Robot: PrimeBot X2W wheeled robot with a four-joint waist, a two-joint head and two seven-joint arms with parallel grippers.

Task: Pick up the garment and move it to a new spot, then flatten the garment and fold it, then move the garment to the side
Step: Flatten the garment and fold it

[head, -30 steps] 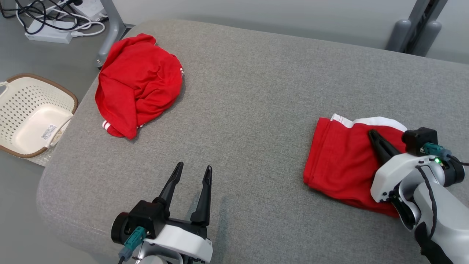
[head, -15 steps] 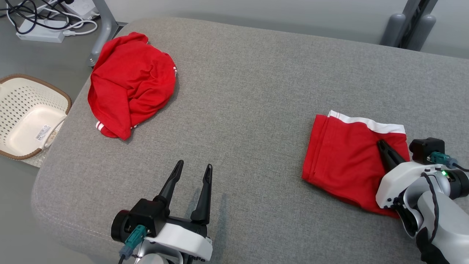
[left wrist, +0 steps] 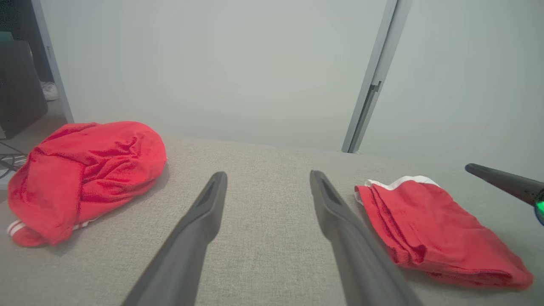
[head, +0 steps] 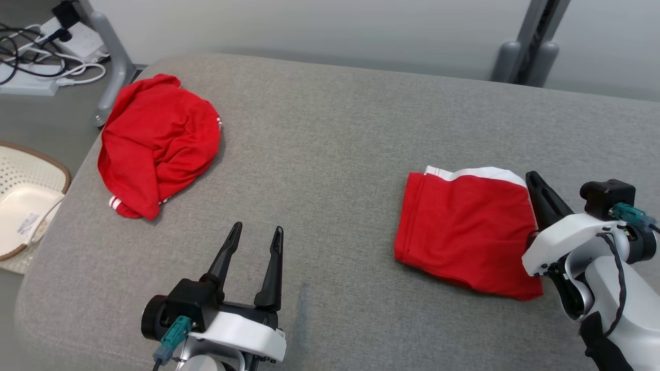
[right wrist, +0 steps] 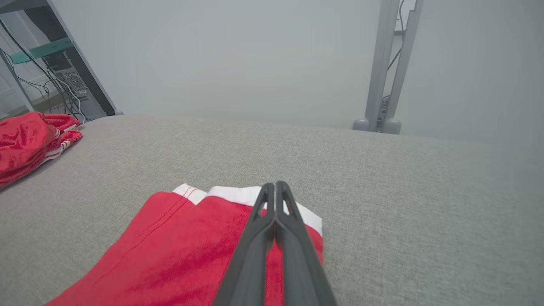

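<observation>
A folded red garment (head: pixel 464 232) (left wrist: pixel 433 229) (right wrist: pixel 178 250) with a white band lies flat on the right of the grey padded table (head: pixel 330 129). My right gripper (head: pixel 531 176) (right wrist: pixel 275 185) (left wrist: pixel 469 168) is shut, its fingers lying along the garment's right edge with the tip by the white band; I see no cloth between them. A second, crumpled red garment (head: pixel 154 139) (left wrist: pixel 85 170) (right wrist: pixel 25 144) sits at the table's far left. My left gripper (head: pixel 258 227) (left wrist: pixel 267 175) stands open and empty over the front of the table, between the two garments.
A cream perforated basket (head: pixel 31 206) stands on the floor off the table's left edge. Cables and a power strip (head: pixel 31 82) lie by a grey table leg (head: pixel 111 56) at the back left. Grey posts (head: pixel 521 56) rise behind the table at the right.
The head view has shifted, so everything sits further left. My shut right gripper has drawn back from over the folded garment's middle to its right edge. The left gripper has moved only a little.
</observation>
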